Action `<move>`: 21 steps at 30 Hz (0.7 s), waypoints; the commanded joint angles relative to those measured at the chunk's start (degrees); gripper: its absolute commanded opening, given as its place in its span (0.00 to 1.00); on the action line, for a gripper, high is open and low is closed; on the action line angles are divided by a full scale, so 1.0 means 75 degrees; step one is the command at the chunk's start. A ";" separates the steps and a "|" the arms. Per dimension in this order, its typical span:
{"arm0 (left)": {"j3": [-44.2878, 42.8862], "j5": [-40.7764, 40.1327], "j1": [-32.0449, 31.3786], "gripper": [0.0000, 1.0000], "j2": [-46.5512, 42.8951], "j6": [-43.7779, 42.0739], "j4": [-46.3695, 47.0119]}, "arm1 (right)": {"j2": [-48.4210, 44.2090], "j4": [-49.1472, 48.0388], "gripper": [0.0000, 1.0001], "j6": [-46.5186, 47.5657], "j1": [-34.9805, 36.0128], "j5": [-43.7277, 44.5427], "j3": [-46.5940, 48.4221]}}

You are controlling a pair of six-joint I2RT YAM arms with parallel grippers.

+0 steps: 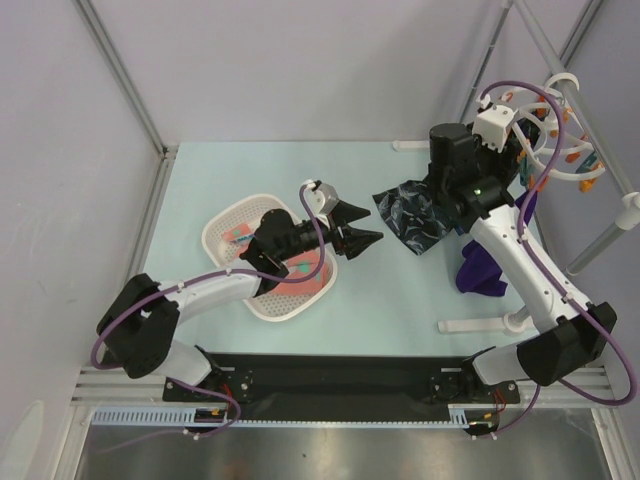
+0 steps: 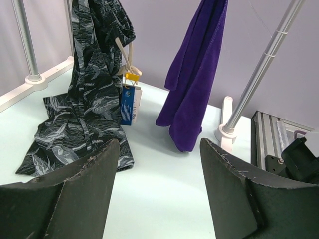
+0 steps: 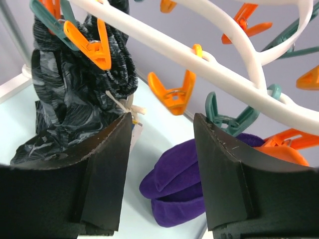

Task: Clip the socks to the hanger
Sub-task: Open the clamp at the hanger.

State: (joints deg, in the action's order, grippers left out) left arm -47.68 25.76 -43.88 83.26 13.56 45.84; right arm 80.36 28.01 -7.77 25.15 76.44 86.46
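Observation:
The salmon-pink socks (image 1: 310, 273) lie in a white basket (image 1: 222, 222) at the left, partly hidden under my left arm. My left gripper (image 1: 365, 226) is open and empty, just right of the basket and above the table; its wrist view shows it (image 2: 159, 144) over bare table. The white ring hanger (image 1: 562, 130) with orange and teal pegs hangs at the far right. My right gripper (image 1: 522, 160) is raised beside it, open and empty (image 3: 162, 115), just below the hanger's frame (image 3: 219, 74) and an orange peg (image 3: 174, 94).
A dark navy patterned cloth (image 1: 415, 215) (image 2: 89, 89) (image 3: 70, 99) hangs from the hanger down onto the table. A purple garment (image 1: 483, 270) (image 2: 194, 84) (image 3: 199, 184) hangs beside it. Metal stand poles (image 1: 600, 240) rise at the right.

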 commanded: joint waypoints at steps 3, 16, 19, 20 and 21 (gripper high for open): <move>0.0041 0.0187 0.0085 0.71 0.0054 0.0114 0.0426 | -0.0296 -0.1436 0.58 0.0753 -0.0188 0.0190 -0.0335; 0.0029 0.0257 0.0108 0.71 0.0125 0.0184 0.0508 | -0.0308 -0.2527 0.62 0.1622 -0.0563 -0.0021 -0.0512; 0.0029 0.0292 0.0120 0.71 0.0136 0.0207 0.0520 | -0.0215 -0.2750 0.63 0.1774 -0.0587 -0.0091 -0.0477; 0.0029 0.0292 0.0120 0.71 0.0136 0.0207 0.0520 | -0.0203 -0.2855 0.63 0.1844 -0.0599 -0.0091 -0.0453; 0.0029 0.0292 0.0120 0.71 0.0136 0.0207 0.0520 | -0.0179 -0.2891 0.64 0.1868 -0.0622 -0.0091 -0.0407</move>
State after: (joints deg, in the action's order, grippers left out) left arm -47.66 26.26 -43.57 84.07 14.59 46.28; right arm 79.48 11.14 4.40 20.88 75.09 82.17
